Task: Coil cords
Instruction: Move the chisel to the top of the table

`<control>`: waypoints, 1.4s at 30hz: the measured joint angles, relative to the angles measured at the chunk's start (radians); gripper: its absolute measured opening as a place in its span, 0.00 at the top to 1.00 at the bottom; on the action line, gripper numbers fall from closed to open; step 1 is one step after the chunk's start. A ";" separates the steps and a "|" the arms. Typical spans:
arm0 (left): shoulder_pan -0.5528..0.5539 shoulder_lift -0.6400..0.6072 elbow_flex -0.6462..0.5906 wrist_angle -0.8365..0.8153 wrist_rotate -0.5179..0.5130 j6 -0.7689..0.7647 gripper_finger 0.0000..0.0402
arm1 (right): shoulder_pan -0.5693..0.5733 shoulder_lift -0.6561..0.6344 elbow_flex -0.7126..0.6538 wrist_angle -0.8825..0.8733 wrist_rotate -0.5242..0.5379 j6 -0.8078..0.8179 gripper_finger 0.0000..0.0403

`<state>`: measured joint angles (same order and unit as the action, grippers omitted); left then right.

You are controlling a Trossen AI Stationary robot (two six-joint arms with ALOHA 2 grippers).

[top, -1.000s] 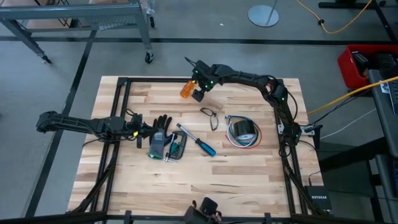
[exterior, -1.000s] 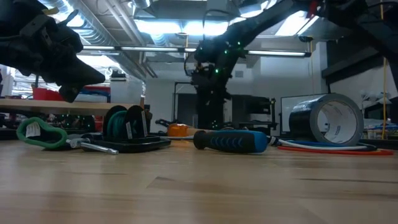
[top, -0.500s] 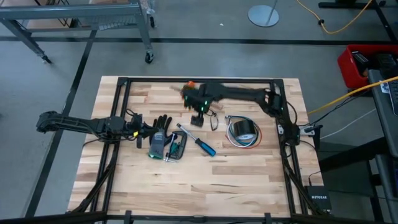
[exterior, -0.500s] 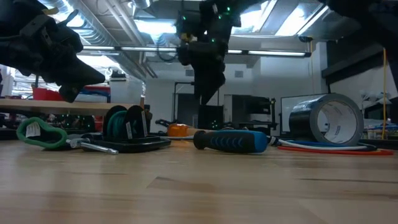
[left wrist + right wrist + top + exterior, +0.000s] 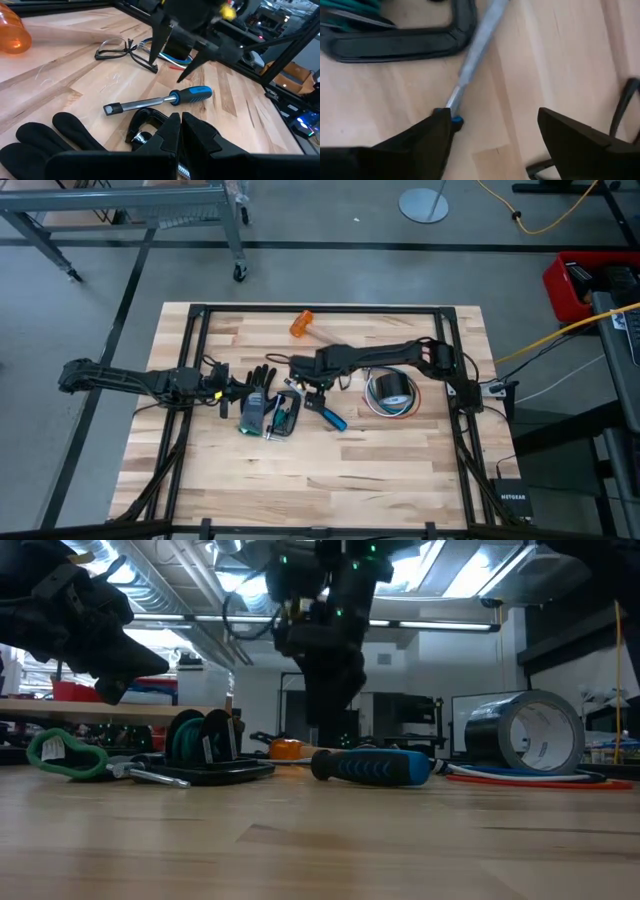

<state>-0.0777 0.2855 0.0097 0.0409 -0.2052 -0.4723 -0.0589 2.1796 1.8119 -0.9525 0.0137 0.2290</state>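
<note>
Overhead, right hand point(image 5: 313, 393) spread above screwdriver point(image 5: 318, 407), black glasses partly hidden beneath arm

The right tool point(image 5: 312, 392) hangs over the screwdriver point(image 5: 318, 406) (blue-handled) — beside the wire bundle point(image 5: 390, 392).

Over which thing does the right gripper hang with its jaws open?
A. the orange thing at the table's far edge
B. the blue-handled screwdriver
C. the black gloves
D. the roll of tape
B: the right gripper straddles the screwdriver, whose metal shaft runs between its open jaws.
</note>
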 joint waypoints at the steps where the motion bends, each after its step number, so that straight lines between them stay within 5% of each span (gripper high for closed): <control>1: 0.000 0.000 0.000 0.000 0.000 -0.002 0.98 | 0.000 0.000 -0.013 0.001 -0.007 0.012 0.24; 12: 0.000 0.000 0.000 0.000 0.000 -0.003 0.98 | 0.019 0.000 -0.129 0.144 -0.217 0.108 0.24; 25: 0.000 0.000 0.000 0.000 0.000 0.000 0.98 | 0.068 0.008 -0.137 0.211 -0.157 0.197 0.24; 36: 0.000 0.002 0.000 0.000 0.000 -0.022 0.98 | 0.111 0.072 -0.135 0.291 -0.226 0.287 0.25; 42: 0.000 0.003 0.000 0.000 0.000 -0.028 0.98 | 0.119 0.075 -0.134 0.256 -0.127 0.276 0.37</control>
<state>-0.0780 0.2882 0.0097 0.0406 -0.2050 -0.4999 0.0605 2.2548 1.6784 -0.6961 -0.1135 0.5047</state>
